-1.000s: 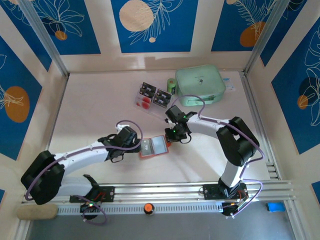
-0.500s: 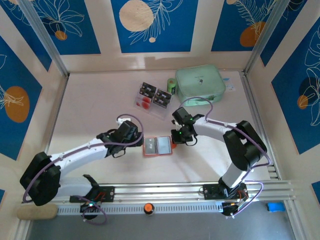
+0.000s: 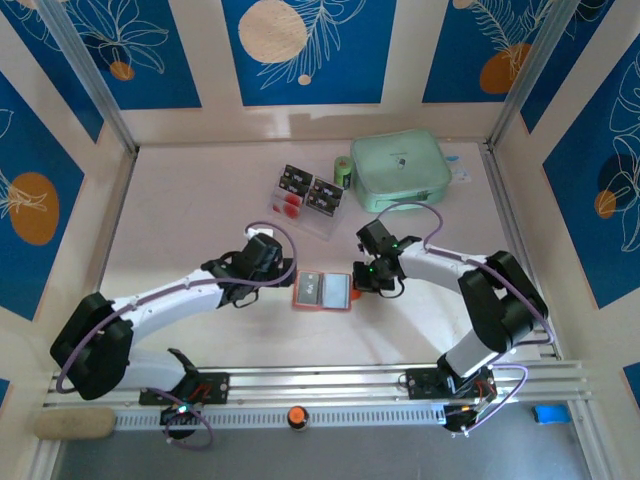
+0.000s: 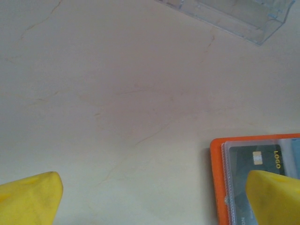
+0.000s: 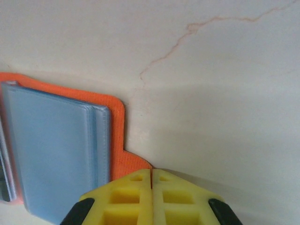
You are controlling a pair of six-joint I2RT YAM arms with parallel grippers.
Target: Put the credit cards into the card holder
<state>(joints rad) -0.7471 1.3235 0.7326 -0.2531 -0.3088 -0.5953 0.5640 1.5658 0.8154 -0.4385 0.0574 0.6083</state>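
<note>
The orange-red card holder (image 3: 322,291) lies open on the table, its grey pockets facing up. My right gripper (image 3: 358,284) is shut on the holder's small orange tab (image 5: 136,168); in the right wrist view the fingers (image 5: 126,197) meet with the tab pinched between them. My left gripper (image 3: 287,284) stands open at the holder's left edge. In the left wrist view its right fingertip (image 4: 276,197) overlaps a pocket of the card holder (image 4: 255,154), where a dark card shows. The credit cards (image 3: 310,188) sit in a clear tray behind.
The clear tray's (image 4: 225,14) corner shows at the top of the left wrist view. A mint-green zip pouch (image 3: 400,168) lies at the back right, with a small green roll (image 3: 342,170) beside it. Bare table (image 3: 190,210) stretches to the left.
Both grippers and the card holder have shifted to the right, and the holder has turned from tilted to square with the table edge. The right gripper keeps its hold on the tab.
</note>
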